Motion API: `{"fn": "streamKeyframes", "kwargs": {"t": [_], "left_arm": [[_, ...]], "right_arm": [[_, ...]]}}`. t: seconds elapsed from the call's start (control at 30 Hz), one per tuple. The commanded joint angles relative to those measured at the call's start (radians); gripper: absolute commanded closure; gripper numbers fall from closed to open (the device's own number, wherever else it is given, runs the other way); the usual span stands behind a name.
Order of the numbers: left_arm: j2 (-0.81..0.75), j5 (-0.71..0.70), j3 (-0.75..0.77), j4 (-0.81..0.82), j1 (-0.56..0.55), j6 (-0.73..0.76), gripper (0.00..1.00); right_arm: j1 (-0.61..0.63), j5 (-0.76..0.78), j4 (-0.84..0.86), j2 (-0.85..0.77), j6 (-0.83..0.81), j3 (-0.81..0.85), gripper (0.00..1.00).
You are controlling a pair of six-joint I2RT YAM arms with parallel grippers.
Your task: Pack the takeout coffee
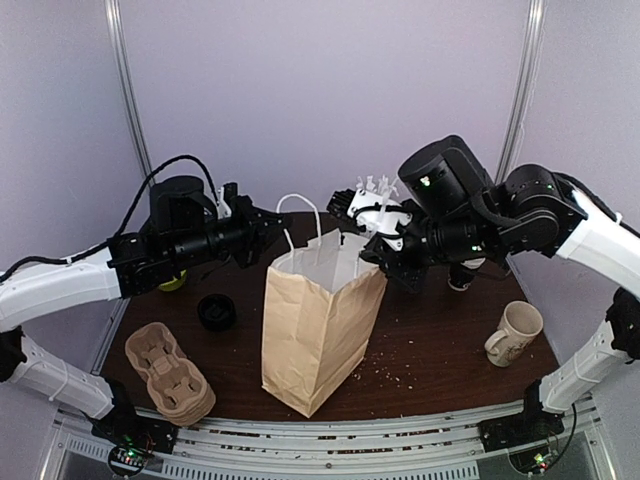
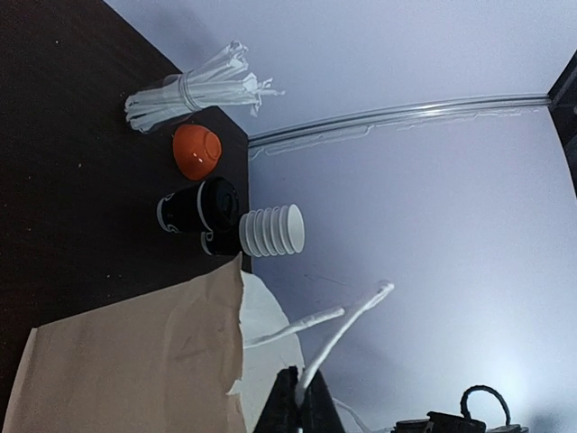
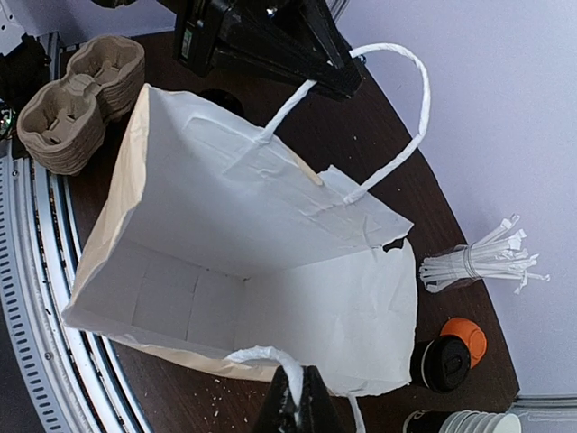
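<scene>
The takeout coffee (image 2: 196, 207) (image 3: 441, 363), a black lidded cup with white print, stands at the far side of the table beside an orange bowl (image 2: 196, 150). In the top view it is hidden behind the right arm. A brown paper bag (image 1: 318, 318) stands upright in the middle with its mouth held wide and its white inside (image 3: 225, 244) empty. My left gripper (image 1: 281, 223) (image 2: 306, 390) is shut on one white bag handle (image 2: 347, 336). My right gripper (image 1: 373, 254) (image 3: 294, 399) is shut on the other handle (image 3: 263, 355).
A stack of white paper cups (image 2: 271, 230) lies next to the coffee, with a bundle of white straws (image 2: 194, 89) further back. Pulp cup carriers (image 1: 169, 372) and a black lid (image 1: 216, 311) sit at the left. A cream mug (image 1: 513, 332) stands at the right.
</scene>
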Motion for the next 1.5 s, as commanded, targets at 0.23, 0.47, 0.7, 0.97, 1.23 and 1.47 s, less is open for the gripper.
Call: {"fn": "streamKeyframes", "kwargs": {"t": [0.23,0.47,0.7,0.97,1.23,1.47], "left_arm": [[-0.065,-0.001,-0.134,0.049,-0.003,0.016,0.81],[-0.164,-0.081,-0.104,-0.113,-0.003,0.160,0.52],[-0.256,-0.164,-0.009,-0.322,-0.003,0.384,0.26],[-0.380,-0.244,0.094,-0.466,-0.003,0.602,0.15],[-0.230,-0.008,0.226,-0.453,-0.102,0.817,0.21],[-0.054,-0.198,0.368,-0.584,-0.348,0.933,0.18]], "right_arm": [[0.037,0.015,0.043,-0.033,0.060,-0.155,1.00],[0.064,0.018,0.073,-0.028,0.083,-0.188,1.00],[0.076,0.041,0.089,-0.030,0.083,-0.187,1.00],[0.076,0.051,0.090,-0.031,0.076,-0.188,1.00],[0.076,0.052,0.116,-0.038,0.085,-0.199,1.00],[0.076,0.068,0.174,-0.072,0.113,-0.252,1.00]]}}
